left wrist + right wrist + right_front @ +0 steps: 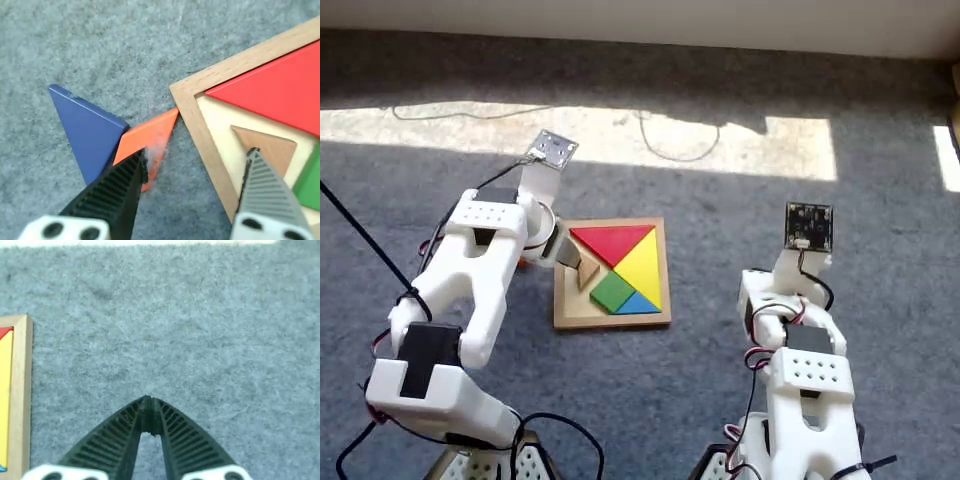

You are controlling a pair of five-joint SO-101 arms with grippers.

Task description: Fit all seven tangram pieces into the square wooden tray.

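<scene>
I see the left gripper (pixel 196 152) spread wide, astride the tray (pixel 200 135) rim: one finger over the orange piece (pixel 150 135) outside, beside the blue triangle (pixel 87 132), the other over the tan triangle (pixel 267 145) inside. The right gripper (pixel 149 400) is pinched together above the carpet (pixel 200 315).

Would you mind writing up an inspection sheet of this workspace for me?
Surface: grey carpet, sunlit strip at the far side.
Job's things: wooden tray holds red, yellow, green, blue and tan pieces; navy triangle and orange piece lie outside beside its corner.
Clutter: nothing seen.
Grippers: left gripper open, straddling the tray's rim; right gripper shut over bare carpet.
Cables: thin cable on the far carpet.
Surroundings: pale wall base behind.
</scene>
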